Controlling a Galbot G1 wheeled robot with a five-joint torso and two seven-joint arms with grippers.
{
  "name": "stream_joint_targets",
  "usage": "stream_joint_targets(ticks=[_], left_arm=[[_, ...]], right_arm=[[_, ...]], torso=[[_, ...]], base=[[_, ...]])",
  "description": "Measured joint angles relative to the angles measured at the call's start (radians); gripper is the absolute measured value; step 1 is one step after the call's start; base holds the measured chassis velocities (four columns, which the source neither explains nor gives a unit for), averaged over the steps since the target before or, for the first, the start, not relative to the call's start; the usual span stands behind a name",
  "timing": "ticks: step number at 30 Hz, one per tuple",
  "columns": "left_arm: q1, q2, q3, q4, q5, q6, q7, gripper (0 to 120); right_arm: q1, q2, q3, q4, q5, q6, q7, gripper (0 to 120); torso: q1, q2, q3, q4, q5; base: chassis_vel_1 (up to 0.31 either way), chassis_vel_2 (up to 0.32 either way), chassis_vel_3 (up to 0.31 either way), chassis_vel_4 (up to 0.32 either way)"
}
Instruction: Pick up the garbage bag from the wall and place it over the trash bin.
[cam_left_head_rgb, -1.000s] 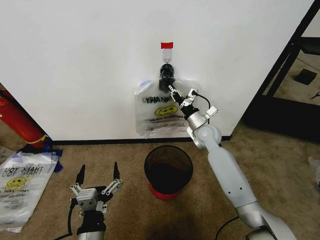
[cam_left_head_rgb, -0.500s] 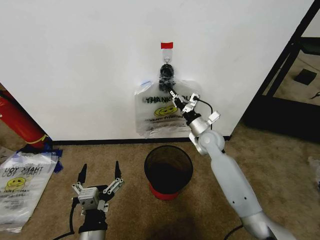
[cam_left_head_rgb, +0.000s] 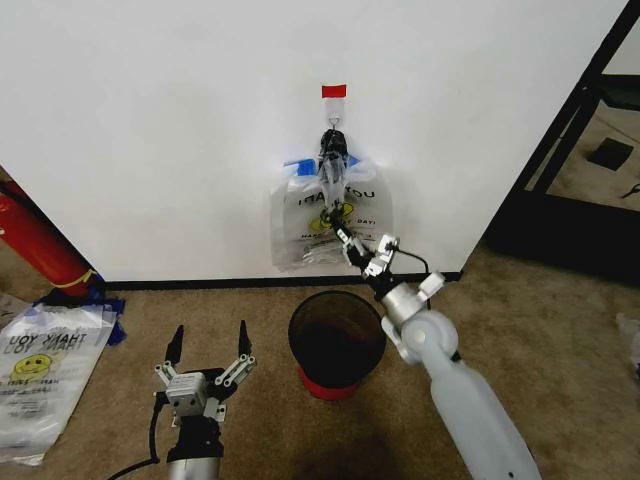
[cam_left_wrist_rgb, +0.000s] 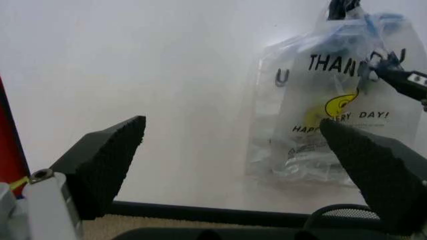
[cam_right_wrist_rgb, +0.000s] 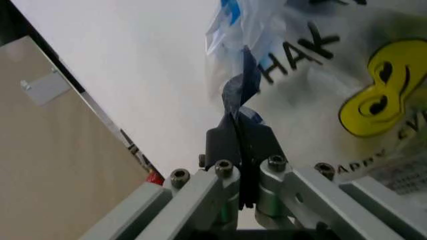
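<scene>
The garbage bag (cam_left_head_rgb: 330, 215) hangs on the white wall (cam_left_head_rgb: 180, 120) from a black hook (cam_left_head_rgb: 332, 138) under a red tape strip (cam_left_head_rgb: 333, 91). Its top is bunched toward the hook. My right gripper (cam_left_head_rgb: 340, 233) is in front of the bag's middle, shut on a twisted strip of its plastic; in the right wrist view the gripper (cam_right_wrist_rgb: 239, 134) pinches that strip, with the bag (cam_right_wrist_rgb: 333, 75) behind. The black trash bin (cam_left_head_rgb: 337, 338) with a red base stands on the carpet directly below. My left gripper (cam_left_head_rgb: 210, 342) is open, low and left of the bin, facing the bag (cam_left_wrist_rgb: 327, 100).
A red cylinder (cam_left_head_rgb: 35, 240) leans at the left wall. Another printed plastic bag (cam_left_head_rgb: 40, 365) lies on the carpet at the far left. A black shelf frame (cam_left_head_rgb: 575, 120) stands at the right. Bare carpet lies right of the bin.
My right gripper has come down and back from the bag's upper right to its middle, drawing the plastic with it so the bag bunches. The left gripper has shifted slightly to the right.
</scene>
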Motion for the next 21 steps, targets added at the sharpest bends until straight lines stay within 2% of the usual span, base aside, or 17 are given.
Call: stream_joint_targets(ticks=[8,21], left_arm=[[-0.006,0.011,0.015,-0.001,-0.002,-0.003,-0.001,100],[-0.034,0.027,0.033,0.011,-0.024,-0.008,-0.007,100]], right_arm=[[-0.088,0.0,0.012,0.059,-0.064,0.014,-0.014,0],[-0.302,0.01,0.03,0.163,-0.265,0.088,-0.059,0]], torso=[[0.0,0.0,0.0,0.0001,0.0],[0.0,0.0,0.0,-0.0001,0.0]], base=[[0.0,0.0,0.0,0.0],[0.0,0.0,0.0,0.0]])
